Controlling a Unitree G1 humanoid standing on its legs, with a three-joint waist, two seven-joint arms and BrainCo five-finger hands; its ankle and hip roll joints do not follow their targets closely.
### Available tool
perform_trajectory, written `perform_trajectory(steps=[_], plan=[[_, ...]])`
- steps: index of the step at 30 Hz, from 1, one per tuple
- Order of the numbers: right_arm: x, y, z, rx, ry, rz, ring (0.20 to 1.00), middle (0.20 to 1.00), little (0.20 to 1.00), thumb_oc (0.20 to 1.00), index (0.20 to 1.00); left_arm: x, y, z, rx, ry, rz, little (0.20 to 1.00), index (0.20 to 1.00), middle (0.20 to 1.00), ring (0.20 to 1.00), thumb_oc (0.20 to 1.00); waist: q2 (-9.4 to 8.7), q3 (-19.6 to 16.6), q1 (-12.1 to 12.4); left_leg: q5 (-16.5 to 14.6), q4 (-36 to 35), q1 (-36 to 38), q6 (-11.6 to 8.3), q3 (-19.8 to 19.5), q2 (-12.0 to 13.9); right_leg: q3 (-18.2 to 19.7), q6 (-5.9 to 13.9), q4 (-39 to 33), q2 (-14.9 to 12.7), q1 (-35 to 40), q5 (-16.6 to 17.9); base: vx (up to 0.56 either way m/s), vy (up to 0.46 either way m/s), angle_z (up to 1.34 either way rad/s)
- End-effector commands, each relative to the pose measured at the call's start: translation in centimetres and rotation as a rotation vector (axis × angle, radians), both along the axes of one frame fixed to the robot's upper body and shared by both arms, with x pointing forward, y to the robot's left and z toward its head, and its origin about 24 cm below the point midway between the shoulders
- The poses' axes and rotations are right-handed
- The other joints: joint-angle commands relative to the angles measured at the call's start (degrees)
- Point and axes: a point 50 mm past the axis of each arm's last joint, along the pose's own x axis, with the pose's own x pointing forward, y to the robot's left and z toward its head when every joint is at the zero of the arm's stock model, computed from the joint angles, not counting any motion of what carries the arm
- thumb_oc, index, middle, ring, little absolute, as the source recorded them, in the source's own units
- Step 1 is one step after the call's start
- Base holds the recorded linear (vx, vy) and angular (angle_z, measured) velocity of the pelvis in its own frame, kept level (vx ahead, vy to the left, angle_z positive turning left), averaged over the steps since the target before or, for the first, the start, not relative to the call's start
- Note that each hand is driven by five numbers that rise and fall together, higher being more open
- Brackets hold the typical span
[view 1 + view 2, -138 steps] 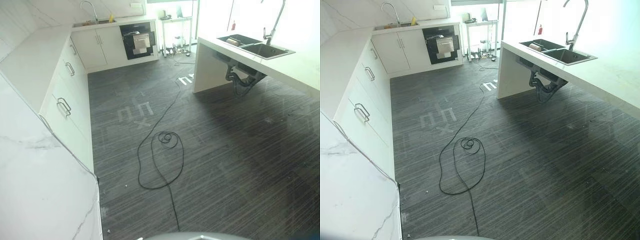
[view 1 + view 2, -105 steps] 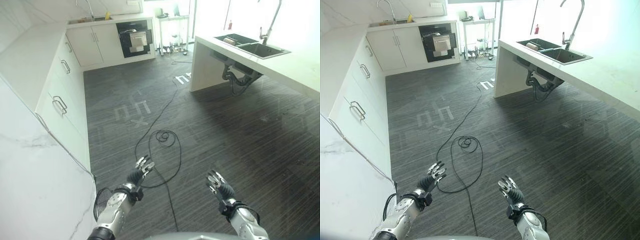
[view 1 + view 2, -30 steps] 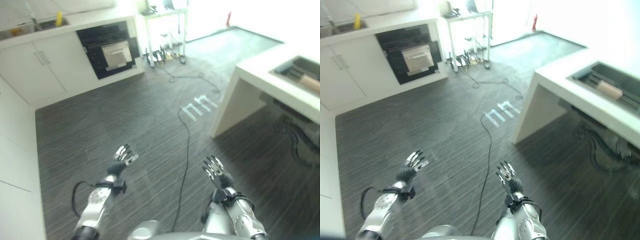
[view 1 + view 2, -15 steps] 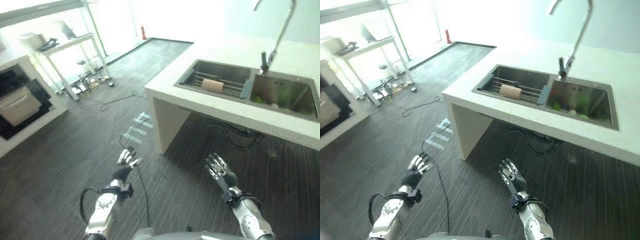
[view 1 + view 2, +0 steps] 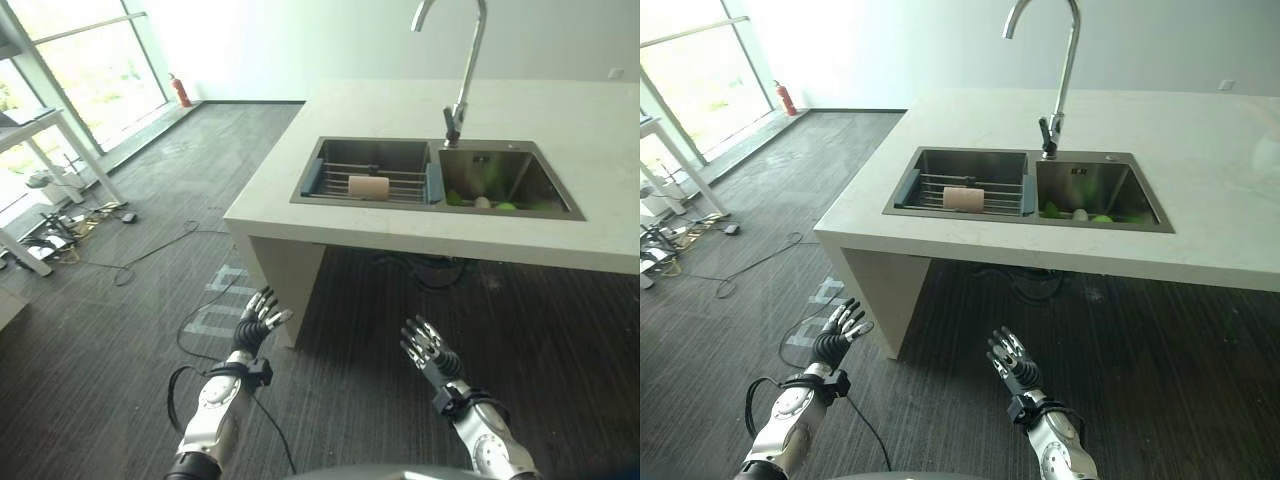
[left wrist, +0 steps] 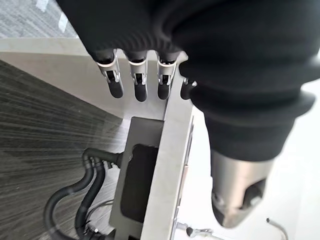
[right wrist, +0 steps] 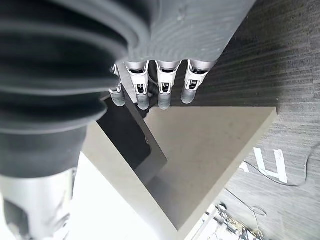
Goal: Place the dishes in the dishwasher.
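A steel double sink [image 5: 432,150] is set into a white island counter [image 5: 350,218] ahead of me. In its left basin a beige cup [image 5: 367,186] lies on its side on a wire rack. The right basin holds green dishes [image 5: 1095,217] and a small white item, partly hidden by the rim. A tall curved tap [image 5: 458,70] rises behind the sink. My left hand [image 5: 255,320] and right hand [image 5: 428,348] hover low over the dark floor in front of the counter, both open, fingers [image 6: 137,85] straight and holding nothing.
The counter's solid end wall [image 5: 285,285] stands just past my left hand, with drain pipes under the sink. At the left are a white table's legs [image 5: 70,150], loose cables on the floor and a red fire extinguisher [image 5: 181,91] by the window.
The camera has swung right, from the wall cabinets and black oven to the island sink, which now lies straight ahead. Both hands came up into view and stay open.
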Motion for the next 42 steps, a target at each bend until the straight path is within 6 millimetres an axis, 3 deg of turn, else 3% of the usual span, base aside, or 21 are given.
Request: perform_trajectory(steps=[1, 2, 4, 7, 10, 13, 17, 18, 19, 21, 22, 26, 30, 32, 35, 36, 38, 39, 42], plan=[[2.3, 1.0, 2.8, 0.052, -0.16, 0.007, 1.0, 1.0, 1.0, 1.0, 1.0, 1.7, 0.9, 2.8, 0.079, -0.158, 0.002, 1.0, 1.0, 1.0, 1.0, 1.0, -0.89, 1.3, 1.3, -7.7, 9.5, -5.6, -0.23, -5.5, -1.3, -4.6, 3.05, 6.0, -3.3, -1.4, 2.1, 0.12, 0.135, -0.46], [2.1, 1.2, 2.6, 0.054, -0.148, 0.022, 1.0, 1.0, 1.0, 1.0, 1.0, 1.8, 1.3, 3.0, 0.074, -0.156, 0.023, 1.0, 1.0, 1.0, 1.0, 1.0, -1.17, 1.9, 1.2, -7.7, 9.3, -4.9, -0.01, -4.9, -1.3, -6.0, 4.07, 9.3, -4.2, -3.6, 4.4, 0.18, 0.035, -0.42], [1.8, 1.5, 2.4, 0.044, -0.156, 0.046, 1.0, 1.0, 1.0, 1.0, 1.0, 2.1, 1.7, 3.3, 0.06, -0.172, 0.031, 1.0, 1.0, 1.0, 1.0, 1.0, -1.91, 2.5, 0.4, -8.2, 8.7, -3.3, -1.05, -3.9, -1.1, -7.2, 4.52, 2.7, -5.8, -4.8, 6.2, 0.23, -0.114, -0.52], [2.3, 1.4, 2.5, 0.054, -0.158, 0.015, 1.0, 1.0, 1.0, 1.0, 1.0, 2.4, 0.9, 3.6, 0.069, -0.186, 0.009, 1.0, 1.0, 1.0, 1.0, 1.0, -2.2, 2.7, -0.5, -9.9, 7.9, -1.6, -1.03, -5.9, -1.6, -4.5, 6.13, 0.0, -7.9, -8.7, 10.9, 0.28, -0.267, -0.08], [2.4, 1.3, 2.4, 0.048, -0.147, 0.035, 1.0, 1.0, 1.0, 1.0, 1.0, 2.0, 1.0, 3.4, 0.049, -0.188, 0.046, 1.0, 1.0, 1.0, 1.0, 1.0, -2.53, 1.9, -0.1, -10.7, 10.0, -1.8, -1.98, -5.0, -0.2, -6.3, 5.52, -2.3, -6.8, -6.3, 9.4, 0.28, -0.243, 0.47], [2.5, 0.8, 2.8, 0.024, -0.155, 0.054, 1.0, 1.0, 1.0, 1.0, 1.0, 1.7, 1.1, 3.6, 0.034, -0.192, 0.063, 1.0, 1.0, 1.0, 1.0, 1.0, -3.7, 1.3, -0.3, -12.3, 15.8, -3.2, -3.15, -4.3, 1.6, -6.4, 3.22, -2.4, -5.3, -4.4, 7.2, 0.27, -0.219, 0.24], [2.0, -0.3, 2.6, 0.0, -0.143, 0.068, 1.0, 1.0, 1.0, 1.0, 1.0, 1.1, 1.6, 3.7, 0.022, -0.201, 0.064, 1.0, 1.0, 1.0, 1.0, 1.0, -4.22, 1.9, -0.3, -8.5, 27.3, -9.5, -3.77, -4.3, 3.1, -4.8, 0.35, -0.7, -3.9, -3.0, 4.6, 0.2, -0.075, -0.19], [1.9, -0.4, 2.4, -0.003, -0.13, 0.055, 1.0, 1.0, 1.0, 1.0, 1.0, 1.1, 1.7, 3.6, 0.017, -0.195, 0.059, 1.0, 1.0, 1.0, 1.0, 1.0, -4.0, 1.9, -0.3, -7.7, 25.7, -10.1, -4.07, -3.5, 4.0, -5.0, 0.34, -0.7, -3.7, -2.4, 4.0, 0.23, 0.165, -0.09], [1.9, -0.5, 2.3, -0.002, -0.126, 0.036, 1.0, 1.0, 1.0, 1.0, 1.0, 1.2, 1.5, 3.7, 0.018, -0.194, 0.044, 1.0, 1.0, 1.0, 1.0, 1.0, -3.17, 1.7, -0.2, -6.0, 18.5, -9.5, -5.17, -1.6, 6.0, -6.0, 0.77, -1.3, -3.1, -1.4, 3.0, 0.25, 0.252, 0.26], [2.0, -0.6, 2.4, -0.012, -0.132, 0.019, 1.0, 1.0, 1.0, 1.0, 1.0, 1.7, 1.0, 4.1, 0.02, -0.218, 0.043, 1.0, 1.0, 1.0, 1.0, 1.0, -1.59, 2.1, 0.8, 0.9, 7.9, -11.3, -8.82, 0.2, 10.2, -6.9, 1.61, -4.0, -2.7, 1.7, 1.7, 0.26, 0.34, 0.59], [1.9, -0.9, 2.3, -0.017, -0.13, 0.005, 1.0, 1.0, 1.0, 1.0, 1.0, 1.8, 1.0, 4.2, 0.013, -0.232, 0.058, 1.0, 1.0, 1.0, 1.0, 1.0, -1.22, 2.3, 1.2, 3.2, 5.4, -12.4, -9.71, 0.5, 11.3, -7.1, 1.86, -5.5, -2.8, 3.4, 1.4, 0.26, 0.437, 0.34], [1.1, -1.8, 1.6, -0.02, -0.101, -0.058, 1.0, 1.0, 1.0, 1.0, 1.0, 1.8, 2.1, 4.4, 0.034, -0.279, 0.128, 1.0, 1.0, 1.0, 1.0, 1.0, -0.82, 1.5, 0.8, 2.1, 5.1, -12.0, -9.04, 1.5, 10.5, -8.2, 4.5, -5.7, -6.8, 5.1, 1.7, 0.18, 0.434, -0.17], [-0.2, -2.2, 0.6, 0.026, -0.055, -0.117, 1.0, 1.0, 1.0, 1.0, 1.0, 1.2, 4.4, 5.2, 0.11, -0.337, 0.271, 1.0, 1.0, 1.0, 1.0, 1.0, -2.12, 1.4, 1.4, -2.2, 10.0, -12.3, -6.68, 0.1, 7.9, -6.7, 7.14, -4.0, -10.6, 5.6, 2.2, 0.13, 0.297, 0.06], [-0.6, -2.4, 0.3, 0.026, -0.04, -0.143, 1.0, 1.0, 1.0, 1.0, 1.0, 0.9, 5.4, 5.5, 0.12, -0.351, 0.346, 1.0, 1.0, 1.0, 1.0, 1.0, -2.61, 1.1, 2.1, -3.3, 11.2, -12.4, -5.61, 0.1, 7.0, -7.0, 7.47, -2.9, -11.3, 6.0, 1.9, 0.13, 0.271, -0.07], [-0.8, -2.1, -0.4, 0.035, -0.02, -0.18, 1.0, 1.0, 1.0, 1.0, 1.0, 0.1, 7.2, 6.2, 0.174, -0.391, 0.489, 1.0, 1.0, 1.0, 1.0, 1.0, -3.11, 1.0, 3.0, -4.7, 9.3, -9.2, -3.55, 0.9, 5.1, -8.7, 7.13, 5.2, -12.6, 1.4, 5.9, 0.15, 0.2, -0.37], [-0.7, -2.0, -0.6, 0.035, -0.014, -0.18, 1.0, 1.0, 1.0, 1.0, 1.0, -0.1, 7.6, 6.5, 0.175, -0.402, 0.531, 1.0, 1.0, 1.0, 1.0, 1.0, -3.18, 1.1, 3.1, -4.6, 8.1, -7.9, -4.07, 1.2, 5.0, -10.0, 6.97, 2.7, -12.8, 0.6, 6.7, 0.13, 0.038, -0.42], [-0.4, -2.1, -0.5, 0.017, -0.024, -0.171, 1.0, 1.0, 1.0, 1.0, 1.0, 0.3, 7.9, 7.4, 0.172, -0.434, 0.563, 1.0, 1.0, 1.0, 1.0, 1.0, -3.2, 1.6, 2.4, -5.3, 7.8, -7.9, -4.49, 0.6, 5.0, -7.9, 7.28, -1.8, -12.3, -2.9, 7.8, 0.04, -0.124, -0.32], [0.4, -1.9, -0.2, 0.017, -0.036, -0.165, 1.0, 1.0, 1.0, 1.0, 1.0, 0.6, 7.5, 7.7, 0.169, -0.449, 0.572, 1.0, 1.0, 1.0, 1.0, 1.0, -3.81, 1.9, 3.1, -5.1, 7.1, -8.1, -4.57, 1.2, 5.3, -9.3, 7.56, -3.0, -13.1, -3.5, 10.0, 0.02, -0.2, 0.07], [0.7, -2.6, 0.2, 0.019, -0.046, -0.203, 1.0, 1.0, 1.0, 1.0, 1.0, 0.6, 6.9, 7.6, 0.187, -0.459, 0.531, 1.0, 1.0, 1.0, 1.0, 1.0, -4.07, 1.5, 4.0, -3.2, 4.6, -8.0, -5.77, 2.3, 6.8, -12.5, 7.97, -6.9, -11.9, -0.4, 8.9, 0.09, -0.201, 0.78]])
